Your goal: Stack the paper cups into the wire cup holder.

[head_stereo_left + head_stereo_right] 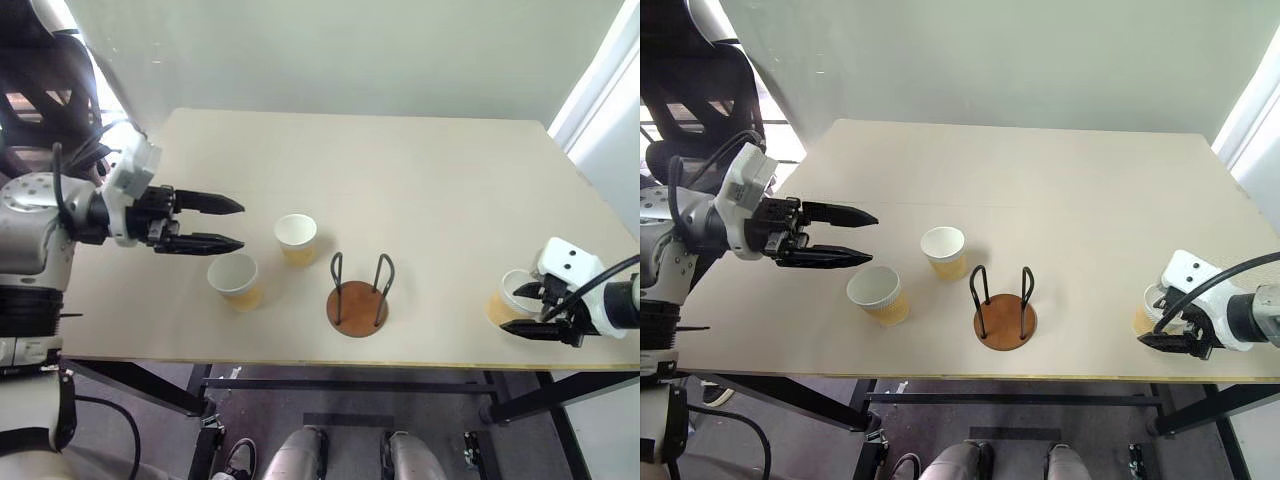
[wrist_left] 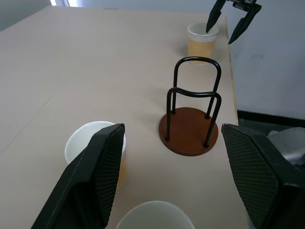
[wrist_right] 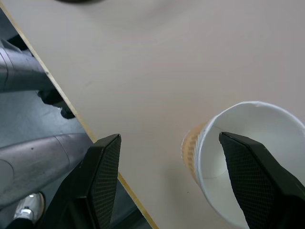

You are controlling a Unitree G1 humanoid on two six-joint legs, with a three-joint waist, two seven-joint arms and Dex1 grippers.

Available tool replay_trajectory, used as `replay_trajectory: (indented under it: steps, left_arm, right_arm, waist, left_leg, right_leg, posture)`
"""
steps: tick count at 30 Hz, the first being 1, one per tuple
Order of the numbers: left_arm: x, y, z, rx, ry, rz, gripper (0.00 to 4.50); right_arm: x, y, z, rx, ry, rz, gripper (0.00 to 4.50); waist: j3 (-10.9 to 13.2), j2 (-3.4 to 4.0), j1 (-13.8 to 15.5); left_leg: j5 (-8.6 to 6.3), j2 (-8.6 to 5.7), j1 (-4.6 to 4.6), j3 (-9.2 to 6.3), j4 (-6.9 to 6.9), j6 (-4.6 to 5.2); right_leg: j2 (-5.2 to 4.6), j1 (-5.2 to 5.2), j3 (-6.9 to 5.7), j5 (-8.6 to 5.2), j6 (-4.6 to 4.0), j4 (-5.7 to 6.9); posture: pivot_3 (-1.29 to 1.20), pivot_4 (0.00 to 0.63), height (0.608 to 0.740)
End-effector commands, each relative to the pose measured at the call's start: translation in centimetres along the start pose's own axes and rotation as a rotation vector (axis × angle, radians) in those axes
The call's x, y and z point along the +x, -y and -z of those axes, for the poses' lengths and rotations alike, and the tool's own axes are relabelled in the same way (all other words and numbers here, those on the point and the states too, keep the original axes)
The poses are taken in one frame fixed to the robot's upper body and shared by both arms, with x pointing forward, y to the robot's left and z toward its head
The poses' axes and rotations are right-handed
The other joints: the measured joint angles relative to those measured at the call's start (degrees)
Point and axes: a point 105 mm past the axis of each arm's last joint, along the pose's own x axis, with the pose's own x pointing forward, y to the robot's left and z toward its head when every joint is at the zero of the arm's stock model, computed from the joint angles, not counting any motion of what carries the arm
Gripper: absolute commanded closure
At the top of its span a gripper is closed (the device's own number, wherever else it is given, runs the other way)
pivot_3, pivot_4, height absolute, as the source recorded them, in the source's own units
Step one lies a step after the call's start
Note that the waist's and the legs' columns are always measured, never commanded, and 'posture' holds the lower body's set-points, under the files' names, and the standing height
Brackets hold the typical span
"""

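A: What sits closest to the worktop's (image 1: 420, 180) near edge?

B: The wire cup holder (image 1: 358, 307), upright, its round brown base just inside that edge, about midway along it. Its two dark wire loops stand bare, with no cup in them.

A: And the cups?

B: Three paper cups, all upright, mouths up. One cup (image 1: 235, 281) stands toward the near-left corner from the holder, near the front edge. A second cup (image 1: 296, 239) is just behind it, a little farther from the edge and nearer the holder. They stand close together but apart. The third cup (image 1: 508, 298) is well away, close to the near-right corner.

A: What is the right claw (image 1: 531, 309) doing?

B: It hangs at that third cup with its two black fingers spread wide. In the right wrist view one finger lies over the cup's white inside and the other out over the worktop's edge. I cannot tell whether a finger touches the rim. The cup rests on the worktop.

A: The left claw (image 1: 222, 224)?

B: Also wide, holding nothing, above the left part of the worktop, its fingers pointing roughly level toward the two near cups.
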Motion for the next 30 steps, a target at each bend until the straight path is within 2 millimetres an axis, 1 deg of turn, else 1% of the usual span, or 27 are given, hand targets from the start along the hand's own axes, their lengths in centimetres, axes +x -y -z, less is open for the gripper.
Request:
replay_trajectory:
  steps: [1,5,7,8,10,12,13,15,17,18,21,25,30]
  left_arm:
    - [-0.7,0.5,-1.3,0.051,0.006,0.007,1.02]
    - [-0.7,0.6,-1.3,0.05,0.005,0.006,1.02]
    - [-0.7,0.6,-1.4,0.051,0.005,0.008,1.02]
    - [-0.7,0.6,-1.4,0.051,0.005,0.008,1.02]
    - [-0.8,0.6,-1.5,0.052,0.009,0.009,1.02]
    - [-0.8,0.7,-1.6,0.051,0.012,0.011,1.02]
    - [-0.8,0.7,-1.7,0.049,0.019,0.013,1.02]
    - [-0.8,0.8,-1.8,0.046,0.033,0.016,1.02]
    - [-0.8,0.9,-1.9,0.043,0.049,0.021,1.02]
    - [-0.8,1.0,-2.0,0.042,0.054,0.024,1.02]
    - [-1.0,1.2,-2.3,0.039,0.083,0.028,1.02]
    - [-1.7,1.7,-3.9,0.033,0.195,0.045,1.02]
    - [-2.4,2.0,-4.4,0.011,0.261,0.035,1.02]
  right_arm:
    - [0.4,0.7,-0.1,-0.028,0.001,0.026,1.14]
    - [1.1,1.1,-0.1,-0.031,0.004,0.026,1.14]
    - [1.3,1.2,-0.3,-0.028,0.016,0.023,1.14]
    - [1.4,1.3,-0.3,-0.028,0.016,0.025,1.3]
    - [1.5,1.5,-0.2,-0.027,0.013,0.028,1.72]
    - [1.6,1.6,-0.1,-0.028,0.006,0.03,2.35]
    - [1.6,1.6,0.0,-0.027,0.006,0.029,2.8]
    - [1.6,1.6,0.0,-0.029,0.004,0.029,3.53]
    - [1.4,1.6,-0.1,-0.034,0.004,0.028,4.21]
    - [1.3,1.6,-0.2,-0.036,0.005,0.028,4.47]
    - [0.3,1.5,-1.2,-0.07,0.022,0.026,4.47]
    - [-1.4,1.1,-4.1,-0.138,0.101,0.021,4.47]
    - [-2.7,0.5,-7.3,-0.206,0.196,0.014,4.47]
  waist:
    - [0.0,0.0,-0.1]
    - [0.0,0.0,-0.1]
    - [0.0,0.0,-0.1]
    - [0.0,0.0,-0.1]
    - [0.0,0.0,-0.1]
    - [0.0,0.0,-0.1]
    - [0.0,0.0,-0.1]
    - [0.0,0.0,-0.1]
    - [0.0,0.0,-0.1]
    - [0.0,0.0,-0.1]
    - [0.0,0.0,-0.1]
    - [0.0,0.01,-0.2]
    - [0.0,0.01,-0.3]
  left_leg:
    - [0.0,0.0,0.01,0.0,0.0,0.0]
    - [0.0,0.0,0.01,0.01,0.0,0.0]
    - [0.0,0.01,0.01,0.0,0.0,0.0]
    - [0.0,0.01,0.01,0.0,0.0,0.0]
    - [0.0,0.0,0.0,0.0,0.0,0.01]
    - [0.0,0.0,-0.01,0.0,0.0,0.01]
    - [0.0,0.0,-0.01,0.0,0.0,0.01]
    - [-0.01,0.0,0.0,0.0,0.0,0.01]
    - [-0.01,0.0,0.0,0.0,-0.01,0.0]
    - [-0.01,0.0,0.0,0.0,-0.01,0.0]
    - [-0.01,0.0,0.01,0.0,-0.01,0.0]
    - [-0.01,0.01,0.0,0.0,-0.01,-0.01]
    - [-0.01,0.01,0.02,-0.01,-0.03,-0.02]
  right_leg:
    - [0.0,0.0,0.0,0.02,-0.03,0.0]
    - [0.0,-0.02,0.0,0.08,-0.07,0.02]
    - [0.0,-0.01,-0.01,0.19,-0.26,0.01]
    - [0.0,-0.01,-0.01,0.19,-0.26,0.02]
    - [0.0,-0.01,-0.01,0.19,-0.26,0.0]
    - [0.0,0.0,-0.01,0.19,-0.25,0.0]
    - [-0.01,0.0,-0.01,0.19,-0.25,0.0]
    - [-0.01,-0.01,-0.01,0.19,-0.25,0.0]
    - [-0.01,0.0,-0.01,0.19,-0.26,0.0]
    - [-0.01,0.0,-0.01,0.19,-0.26,0.01]
    - [0.0,0.0,-0.01,0.19,-0.26,0.01]
    - [0.0,-0.03,-0.01,0.18,-0.28,0.02]
    - [0.01,-0.01,-0.01,0.15,-0.33,0.0]
  posture:
    - [0.0,0.15,0.74]
    - [0.0,0.15,0.74]
    - [0.0,0.15,0.74]
    - [0.0,0.15,0.74]
    - [0.0,0.15,0.74]
    - [0.0,0.15,0.74]
    - [0.0,0.15,0.74]
    - [0.0,0.15,0.74]
    - [0.0,0.15,0.74]
    - [0.0,0.15,0.74]
    - [0.0,0.15,0.74]
    - [0.0,0.15,0.74]
    - [0.0,0.15,0.74]
